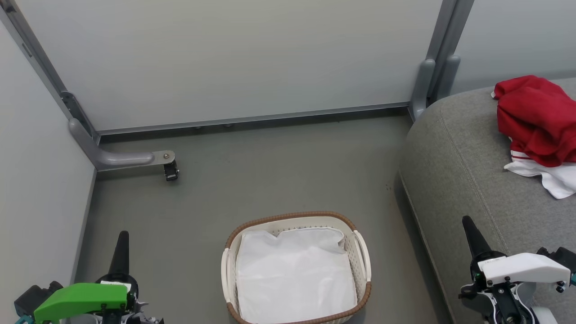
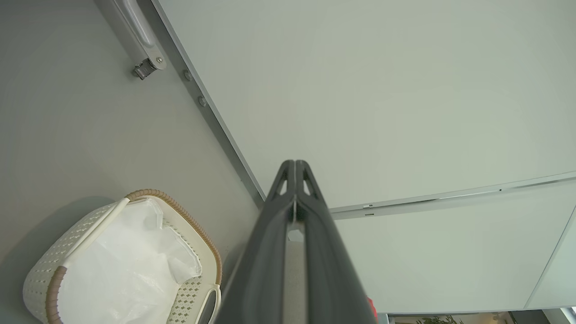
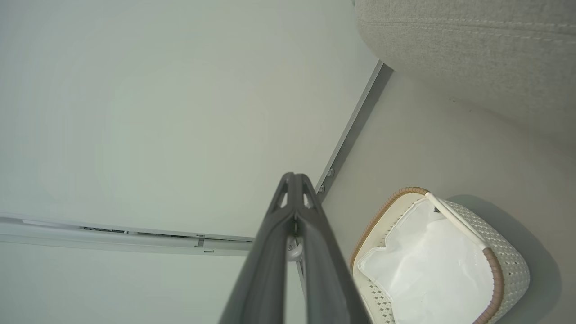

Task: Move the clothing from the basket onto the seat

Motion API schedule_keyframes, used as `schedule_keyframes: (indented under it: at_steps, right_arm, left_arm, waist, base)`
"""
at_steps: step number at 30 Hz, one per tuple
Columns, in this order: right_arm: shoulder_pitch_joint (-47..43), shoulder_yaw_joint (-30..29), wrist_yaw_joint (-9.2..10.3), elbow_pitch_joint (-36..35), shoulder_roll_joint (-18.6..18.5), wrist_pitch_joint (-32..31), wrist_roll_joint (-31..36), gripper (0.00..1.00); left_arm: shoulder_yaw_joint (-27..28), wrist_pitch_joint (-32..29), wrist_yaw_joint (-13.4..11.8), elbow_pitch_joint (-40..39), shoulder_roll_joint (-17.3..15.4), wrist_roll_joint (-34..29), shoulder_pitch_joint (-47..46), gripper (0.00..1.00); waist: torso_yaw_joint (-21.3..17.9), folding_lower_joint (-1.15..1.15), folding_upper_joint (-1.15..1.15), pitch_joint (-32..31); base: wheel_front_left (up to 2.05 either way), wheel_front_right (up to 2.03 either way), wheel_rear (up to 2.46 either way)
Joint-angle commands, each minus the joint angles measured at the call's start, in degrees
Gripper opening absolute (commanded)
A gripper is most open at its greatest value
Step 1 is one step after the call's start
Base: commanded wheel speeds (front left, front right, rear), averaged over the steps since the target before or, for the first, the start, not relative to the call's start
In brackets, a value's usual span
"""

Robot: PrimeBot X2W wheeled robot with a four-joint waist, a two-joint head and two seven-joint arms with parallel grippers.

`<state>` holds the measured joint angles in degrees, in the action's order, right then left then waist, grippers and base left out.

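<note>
**Clothing heaped on the seat; both grippers clenched, one on each side of the basket**

The clothing (image 1: 535, 119) lies heaped on the seat (image 1: 463, 171), at the upper right of the head view, well apart from both grippers. The right gripper (image 1: 469, 227) is the nearer one. Its dark tip points up over the seat's front edge, below and to the left of the heap. The left gripper (image 1: 122, 240) is at the lower left over the floor (image 1: 252, 175), and the basket (image 1: 292, 216) stands between the two. Neither gripper touches the clothing or the basket.

In the head view each gripper reads as a single dark spike. The wrist views look along the fingers (image 2: 270, 252) and show them pressed together at the tips, with a gap between them lower down, so both grippers are clenched on themselves. The left wrist view has the basket at its lower left. The right wrist view has it at its lower right, with the seat's rounded edge across the upper right.

The clothing is soft, crumpled, bright red fabric. It lies over a white piece with red stripes (image 1: 555, 180), whose corner spreads flat on the cushion. The seat is grey woven upholstery with rounded edges and a stitched seam. The basket is a rounded rectangle of cream perforated plastic with a brown woven rim and cream side handles, and a wrinkled white liner (image 1: 294, 274) lies inside. Pale matte partition panels (image 1: 234, 58) in grey metal frames stand behind.
</note>
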<state>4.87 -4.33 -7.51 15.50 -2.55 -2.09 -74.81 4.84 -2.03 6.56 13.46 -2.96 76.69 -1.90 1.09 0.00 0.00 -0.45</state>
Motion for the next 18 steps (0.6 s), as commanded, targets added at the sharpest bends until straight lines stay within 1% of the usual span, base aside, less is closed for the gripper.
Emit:
schedule_keyframes:
  at_steps: [1,18]
  right_arm:
    - [1.0,-0.3,0.02,-0.6,-0.4,-0.5,-1.4,0.00]
    - [1.4,-1.4,0.01,-1.2,-0.4,-2.6,-9.7,0.00]
  left_arm:
    - [0.3,-0.4,0.4,-0.1,0.0,1.4,-1.7,0.00]
    - [1.1,-2.6,0.7,0.3,0.1,8.8,-3.3,0.00]
  waist:
    - [0.0,0.00,0.00,0.0]
    - [-0.5,0.00,0.00,0.3]
  base:
    - [0.00,0.00,0.00]
    - [0.00,0.00,0.00]
